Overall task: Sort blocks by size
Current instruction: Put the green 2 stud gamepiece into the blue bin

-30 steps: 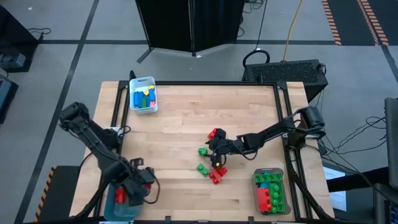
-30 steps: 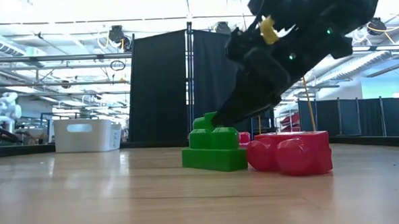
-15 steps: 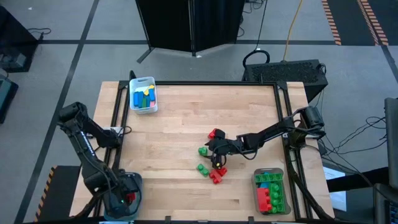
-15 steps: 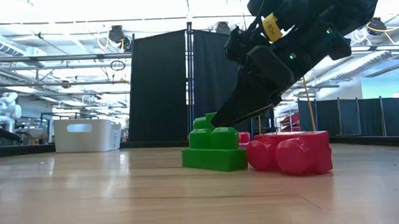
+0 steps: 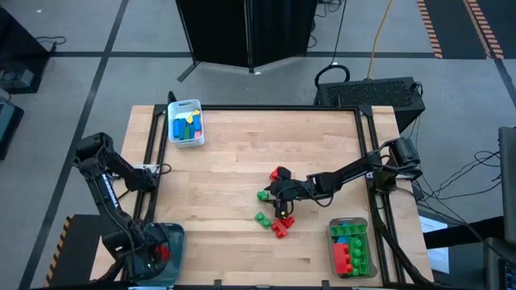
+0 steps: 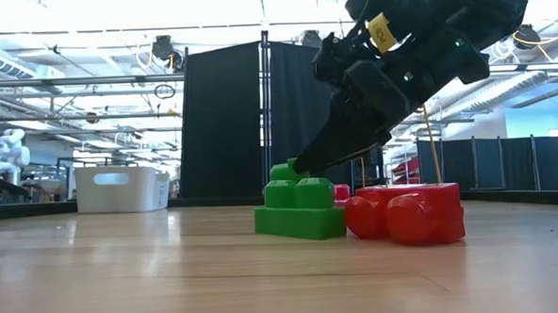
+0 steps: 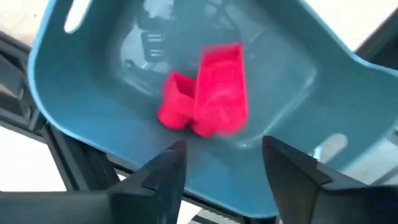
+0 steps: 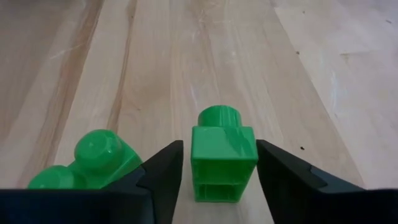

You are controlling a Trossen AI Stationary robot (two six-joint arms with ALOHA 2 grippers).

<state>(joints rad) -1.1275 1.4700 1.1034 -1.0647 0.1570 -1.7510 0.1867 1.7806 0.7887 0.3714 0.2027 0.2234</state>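
right gripper (image 8: 219,163) released, fingers now narrowed around small green one-stud plastic block (image 8: 223,154) mid wooden table (image 5: 234,153), stud pointing away from wrist, left gripper (image 7: 224,168) released over teal bin (image 7: 298,81), two red blocks (image 7: 205,93) inside, arm pulled back since earlier

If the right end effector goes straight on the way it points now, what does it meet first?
Most likely the small green block: it sits between the open fingers of the right end effector, directly ahead. Beyond it the wooden table looks free.
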